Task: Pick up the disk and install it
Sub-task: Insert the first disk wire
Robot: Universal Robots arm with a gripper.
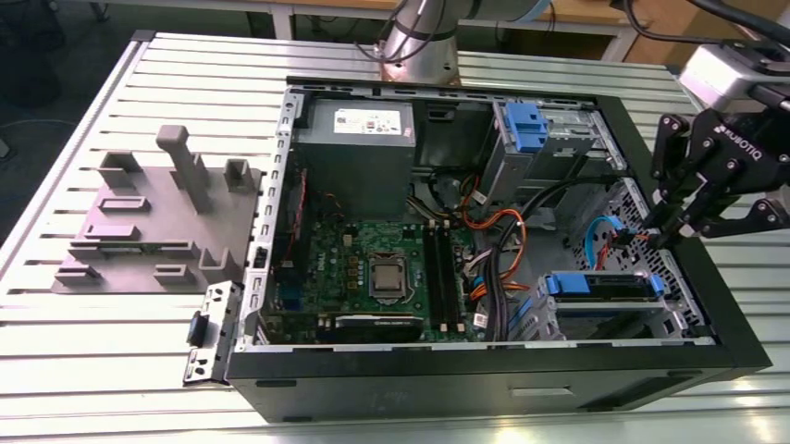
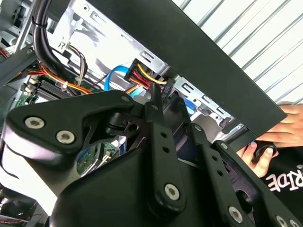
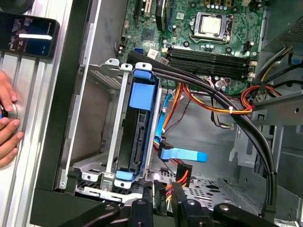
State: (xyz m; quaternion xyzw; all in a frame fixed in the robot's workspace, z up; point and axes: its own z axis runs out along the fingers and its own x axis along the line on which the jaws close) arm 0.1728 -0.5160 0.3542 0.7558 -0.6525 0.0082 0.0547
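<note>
**Disk seated in the case bay, claw above the case's edge**

Black computer case (image 1: pixel 494 384) lies open on the slatted table (image 1: pixel 185 65), nearest the exterior view. At the table's left side sits a grey fixture block (image 1: pixel 154 222). Inside the case, the motherboard (image 1: pixel 370 268) comes next, then the disk (image 1: pixel 601 285) in its bay near the case's right wall. Gripper (image 1: pixel 676 222) hovers over that wall; it is partly open.

Person's hand (image 3: pixel 8 120) cut by edge.

The black pincer (image 2: pixel 158 111) hangs beside coloured cables (image 2: pixel 142 75) inside the case, near a hand (image 2: pixel 279 135).
</note>
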